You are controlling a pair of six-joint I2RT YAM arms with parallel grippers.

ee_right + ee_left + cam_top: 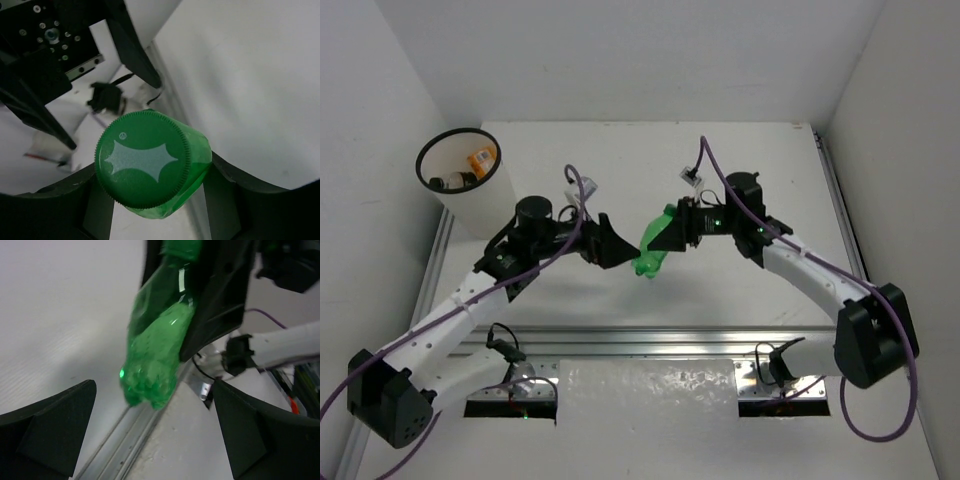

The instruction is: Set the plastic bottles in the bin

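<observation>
- Above the tabletop (620,160), holding green bottle (651,255) clamped in right claw (665,237)
- Facing it with left claw (618,243) spread wide
- Next, probably handing over, then carrying to bin (470,205)

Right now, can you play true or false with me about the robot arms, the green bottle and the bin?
1. The right gripper is shut on the green bottle. True.
2. The left gripper is squeezing that bottle too. False: its jaws are open and grip nothing.
3. The bin has nothing inside. False: an orange bottle lies in it, next to something dark.
4. The green bottle has a green cap. True.
5. The bin stands on the right arm's side. False: it stands on the left arm's side.
</observation>
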